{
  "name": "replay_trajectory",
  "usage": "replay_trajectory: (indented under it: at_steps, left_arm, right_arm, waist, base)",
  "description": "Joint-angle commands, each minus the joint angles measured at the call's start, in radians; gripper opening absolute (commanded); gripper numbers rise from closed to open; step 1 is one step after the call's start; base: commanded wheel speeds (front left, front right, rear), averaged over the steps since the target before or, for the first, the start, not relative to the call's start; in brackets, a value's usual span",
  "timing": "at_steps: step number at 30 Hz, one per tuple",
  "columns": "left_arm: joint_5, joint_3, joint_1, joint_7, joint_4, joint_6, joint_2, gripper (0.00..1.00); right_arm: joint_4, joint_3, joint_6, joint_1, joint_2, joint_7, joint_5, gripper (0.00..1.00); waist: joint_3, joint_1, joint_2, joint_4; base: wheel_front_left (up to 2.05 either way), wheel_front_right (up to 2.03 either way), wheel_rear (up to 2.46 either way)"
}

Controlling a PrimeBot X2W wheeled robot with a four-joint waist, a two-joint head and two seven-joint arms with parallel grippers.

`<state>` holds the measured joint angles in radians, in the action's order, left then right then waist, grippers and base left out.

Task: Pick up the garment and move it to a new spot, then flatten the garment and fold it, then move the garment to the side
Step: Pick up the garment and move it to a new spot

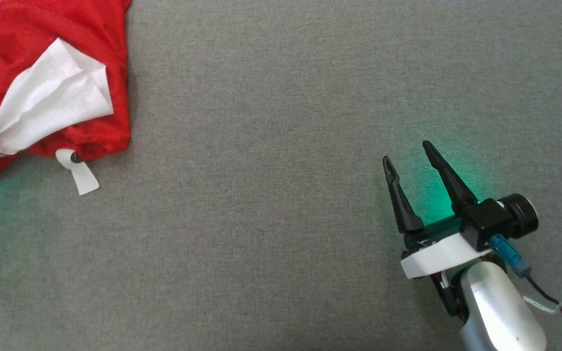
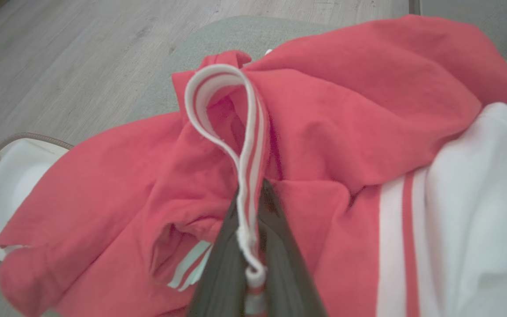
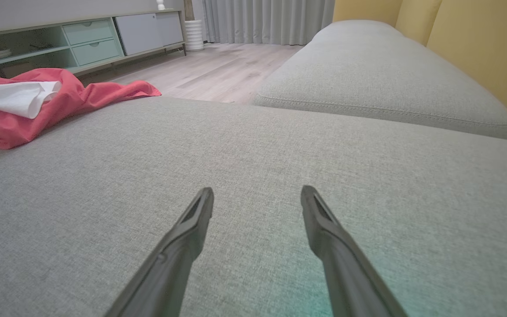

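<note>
The left gripper (image 2: 253, 193) is clamped shut, and a loop of striped trim (image 2: 218, 83), white with thin red lines, is pinched between its dark fingers (image 2: 222, 264). Around that pinch the garment (image 2: 346, 110) is piled in red folds, with a white panel (image 2: 478, 198) lying to one side. In the head view the garment (image 1: 90, 48) is found bunched in the far left corner of the grey cushion (image 1: 271, 204), a small white label (image 1: 83, 178) poking out at its near edge.

Over on the other side, the right gripper (image 1: 407, 153) is held wide apart with nothing between its fingers, low over bare cushion and well apart from the cloth.

The fabric is judged soft, light and limp, so sagging and trailing should be expected once it is lifted. The ribbed trim looks thicker and firmer, which makes it a sound place to hold. For flattening, a second hold at a hem or shoulder seam would likely be needed.
</note>
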<state>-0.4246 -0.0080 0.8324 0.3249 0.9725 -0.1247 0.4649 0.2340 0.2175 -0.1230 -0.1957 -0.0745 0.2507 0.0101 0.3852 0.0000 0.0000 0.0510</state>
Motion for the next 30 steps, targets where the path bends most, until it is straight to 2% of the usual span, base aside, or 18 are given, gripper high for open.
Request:
replay_trajectory:
  at_steps: [1, 5, 9, 13, 19, 25, 30]
  left_arm:
    - [-0.011, 0.013, 0.029, -0.004, -0.025, -0.005, 0.083, 0.0]
    - [-0.069, -0.033, 0.054, -0.013, -0.096, -0.005, 0.104, 0.0]
    - [-0.143, -0.08, 0.083, -0.009, -0.215, -0.006, 0.151, 0.0]
    - [-0.24, -0.119, 0.1, 0.021, -0.371, -0.006, 0.19, 0.0]
    - [-0.398, -0.157, 0.103, 0.121, -0.648, -0.006, 0.229, 0.0]
    - [-0.541, -0.145, 0.074, 0.252, -0.932, 0.002, 0.217, 0.0]
    - [-0.641, -0.155, 0.054, 0.348, -1.128, 0.038, 0.196, 0.0]
  right_arm:
    - [-0.024, 0.025, -0.008, -0.01, 0.006, 0.011, 0.001, 1.0]
    - [-0.019, 0.025, -0.008, -0.008, 0.012, 0.011, -0.009, 1.0]
    - [-0.015, 0.027, -0.008, 0.0, 0.018, 0.011, -0.023, 1.0]
    - [-0.009, 0.032, -0.008, 0.014, 0.022, 0.011, -0.044, 1.0]
    - [-0.013, 0.044, -0.008, 0.041, 0.024, 0.011, -0.103, 1.0]
    - [-0.017, 0.053, -0.008, 0.064, 0.024, 0.011, -0.143, 1.0]
    - [-0.024, 0.071, -0.008, 0.066, 0.024, 0.011, -0.166, 1.0]
  waist:
    - [-0.007, 0.0, 0.0, -0.007]
    - [-0.034, 0.0, 0.0, -0.021]
    - [-0.076, 0.0, 0.0, -0.041]
    - [-0.128, 0.0, 0.0, -0.067]
    - [-0.202, 0.0, 0.0, -0.117]
    - [-0.246, 0.0, 0.0, -0.168]
    - [-0.251, 0.0, 0.0, -0.219]
  base:
    - [0.0, 0.0, 0.0]
    - [0.0, 0.0, 0.0]
    - [0.0, 0.0, 0.0]
    - [0.0, 0.0, 0.0]
    - [0.0, 0.0, 0.0]
    - [0.0, 0.0, 0.0]
    - [0.0, 0.0, 0.0]
